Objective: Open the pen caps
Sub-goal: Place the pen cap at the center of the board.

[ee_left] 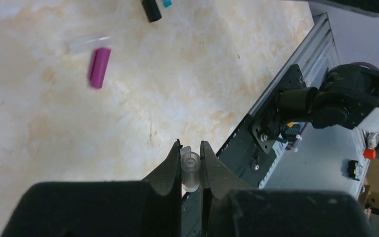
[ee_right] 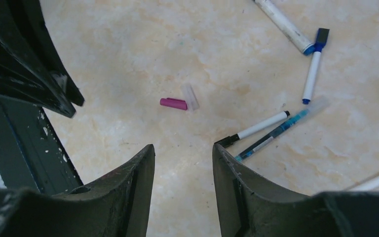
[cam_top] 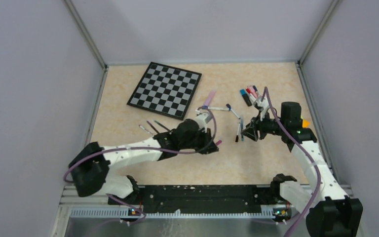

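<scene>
Nearest the arms' bases, the left claw [ee_left: 190,150] is pressed together on a small clear plastic piece [ee_left: 190,170], a stubby tube pinched between its fingers and held above the desk [cam_top: 237,163]. Whether this piece is a cap or the end of a pen cannot be told.

Just beside it, toward the middle of the desk, the right claw [ee_right: 183,146] hangs with its fingers spread and nothing between them. Below and a little ahead of it lie a pink cap [ee_right: 173,103] and a clear cap [ee_right: 191,96], touching each other. Near them to one side are a black-tipped pen [ee_right: 254,129] and a teal pen [ee_right: 281,129], side by side.

Farther back sits a cluster of capped pens [cam_top: 250,95], with blue, red and black caps on. A chessboard [cam_top: 165,90] lies at the far left.

Most of the task looks undone.

The risks are these. The smooth clear piece may slip or shoot out of the left claw's narrow pinch. The two claws are close, so a careless reach could knock them together. A low sweep could also roll the loose caps and pens away.
</scene>
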